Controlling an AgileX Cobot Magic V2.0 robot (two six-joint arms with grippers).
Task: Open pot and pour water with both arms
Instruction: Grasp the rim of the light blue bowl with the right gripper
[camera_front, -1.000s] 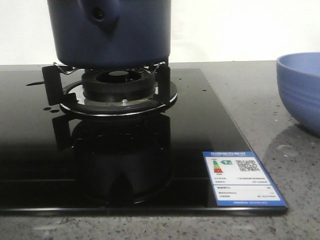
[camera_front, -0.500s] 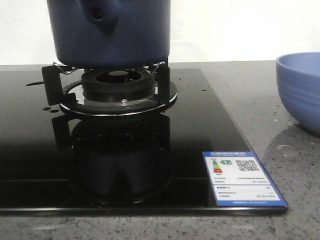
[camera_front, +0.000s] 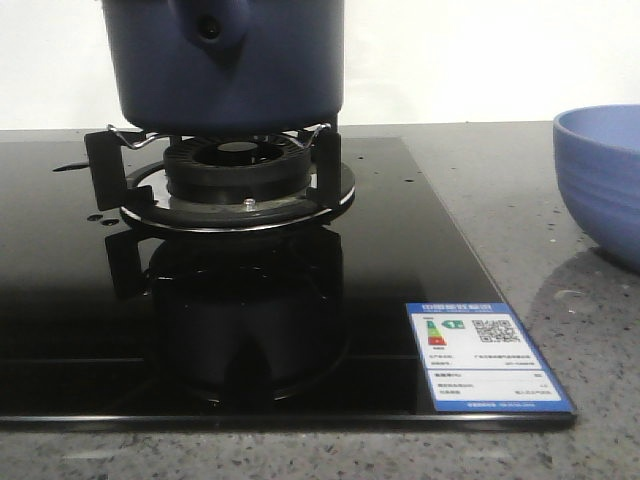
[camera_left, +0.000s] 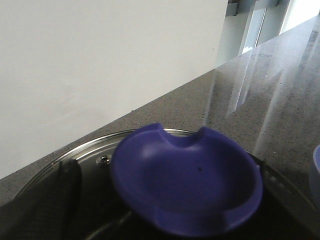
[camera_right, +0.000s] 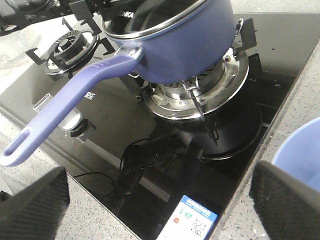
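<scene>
The dark navy pot (camera_front: 230, 65) stands on the burner grate (camera_front: 235, 170); its top is cut off in the front view. In the right wrist view the pot (camera_right: 185, 47) shows its long blue handle (camera_right: 65, 112) and glass lid (camera_right: 155, 12). In the left wrist view the blue lid knob (camera_left: 187, 180) fills the space at my left gripper (camera_left: 165, 205). One dark finger (camera_left: 67, 185) stands a little apart from the knob; the other finger is hidden. My right gripper (camera_right: 160, 210) is wide open and empty above the stove's front edge. Neither gripper shows in the front view.
A periwinkle bowl (camera_front: 605, 180) stands on the grey counter right of the black glass stove (camera_front: 380, 250), and shows in the right wrist view (camera_right: 300, 155). A blue-and-white label (camera_front: 485, 355) is on the stove's front right corner. A second burner (camera_right: 70, 47) lies beyond the pot handle.
The pot has shifted slightly to the right on the grate; its handle stub sits a bit further right than a second ago.
</scene>
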